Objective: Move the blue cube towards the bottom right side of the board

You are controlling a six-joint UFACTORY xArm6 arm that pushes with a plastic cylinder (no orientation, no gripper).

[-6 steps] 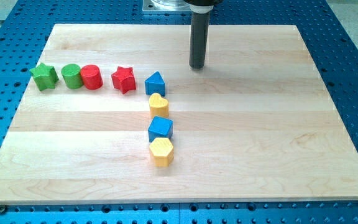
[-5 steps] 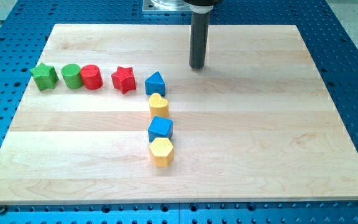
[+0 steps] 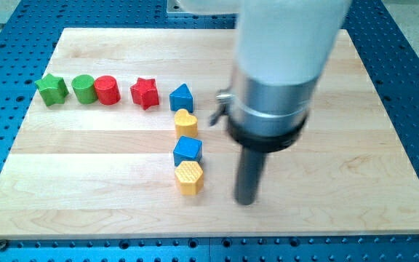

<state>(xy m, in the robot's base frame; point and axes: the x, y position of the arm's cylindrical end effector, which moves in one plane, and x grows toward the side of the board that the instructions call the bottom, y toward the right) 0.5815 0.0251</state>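
My tip (image 3: 246,201) has swung from the counter's (image 3: 355,182) top down to the view's lower right, near the yellow hexagon (image 3: 189,177). This tool has no jaws. The blue cube (image 3: 188,150) sits unmoved between hexagon and yellow heart (image 3: 185,122); I'm on its wrong side.

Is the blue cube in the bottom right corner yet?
Not yet. The blue cube sits near the board's middle, wedged between the yellow heart above and the yellow hexagon below. My tip is on the cube's right, lower down, touching no block. Getting to the cube's left and pushing it toward the bottom right remains.
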